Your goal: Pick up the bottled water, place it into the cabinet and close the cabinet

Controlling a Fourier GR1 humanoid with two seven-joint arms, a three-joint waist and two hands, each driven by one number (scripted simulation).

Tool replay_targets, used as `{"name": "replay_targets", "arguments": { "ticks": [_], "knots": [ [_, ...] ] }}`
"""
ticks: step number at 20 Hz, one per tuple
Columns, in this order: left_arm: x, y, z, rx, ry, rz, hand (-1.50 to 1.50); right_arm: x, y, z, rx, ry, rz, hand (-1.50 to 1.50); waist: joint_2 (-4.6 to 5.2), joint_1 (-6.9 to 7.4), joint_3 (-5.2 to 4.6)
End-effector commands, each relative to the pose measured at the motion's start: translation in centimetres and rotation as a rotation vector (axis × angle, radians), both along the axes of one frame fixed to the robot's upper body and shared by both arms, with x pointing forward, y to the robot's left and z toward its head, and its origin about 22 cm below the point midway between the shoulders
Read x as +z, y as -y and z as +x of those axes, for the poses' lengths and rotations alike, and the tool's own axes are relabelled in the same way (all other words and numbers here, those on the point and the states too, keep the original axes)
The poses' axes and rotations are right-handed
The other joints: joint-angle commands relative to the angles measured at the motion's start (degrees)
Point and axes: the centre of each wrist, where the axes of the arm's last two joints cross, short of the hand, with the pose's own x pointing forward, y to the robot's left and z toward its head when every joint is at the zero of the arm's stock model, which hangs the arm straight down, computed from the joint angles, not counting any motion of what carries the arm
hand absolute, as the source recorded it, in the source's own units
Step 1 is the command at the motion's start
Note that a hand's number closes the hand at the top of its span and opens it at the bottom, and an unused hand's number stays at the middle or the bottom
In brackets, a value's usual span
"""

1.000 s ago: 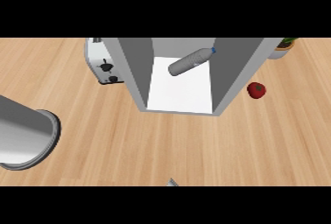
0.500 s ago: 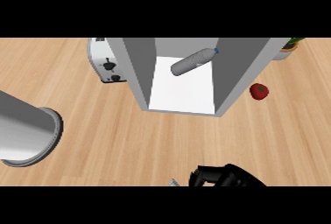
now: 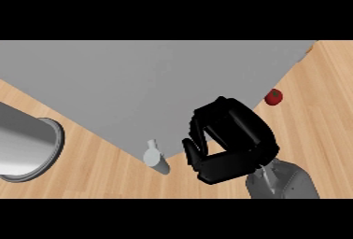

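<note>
Fingers [image 3: 196, 135] of right hand [image 3: 231, 144] curled, holding nothing visible — set against lower edge of grey cabinet door [image 3: 138, 88]. Door handle [image 3: 154, 158] just left of hand. Bottled water not visible. Red tomato [image 3: 273, 96] on bench [image 3: 324, 107], right of door. Grey metal canister [image 3: 24, 144] far left.

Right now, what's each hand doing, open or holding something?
Right hand: fingers curled, holding nothing visible, against the grey cabinet door.
Left hand: not in view.

Even, flat, bright light with no glare or blur, faint soft shading on the grey cabinet door [image 3: 158, 88], a thin shadow beside it on the desk [image 3: 103, 172], edges undistorted.
</note>
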Motion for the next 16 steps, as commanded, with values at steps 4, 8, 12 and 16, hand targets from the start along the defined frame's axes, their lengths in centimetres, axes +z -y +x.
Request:
{"name": "replay_targets", "arguments": {
  "ticks": [4,8,12,16],
  "knots": [
    [1.0,-1.8,-2.0,0.029,0.007,0.024,-1.5,2.5,-0.2,7.3,-0.008,0.006,0.003,1.5,-0.16,-1.04,0.03],
    [1.4,-1.2,-2.7,0.018,0.01,0.0,-1.5,2.0,-0.6,9.9,0.051,0.016,-0.008,1.5,-0.11,-1.0,0.04],
    [1.5,-2.4,-3.2,0.004,-0.016,0.009,-1.5,1.9,-0.2,11.3,0.059,0.03,-0.033,1.5,0.02,-0.58,0.04],
    [1.1,-2.3,-2.6,0.013,-0.004,-0.013,-1.5,2.6,-3.2,10.8,0.059,-0.006,-0.025,1.5,-0.04,-1.07,0.0]
  ]
}}
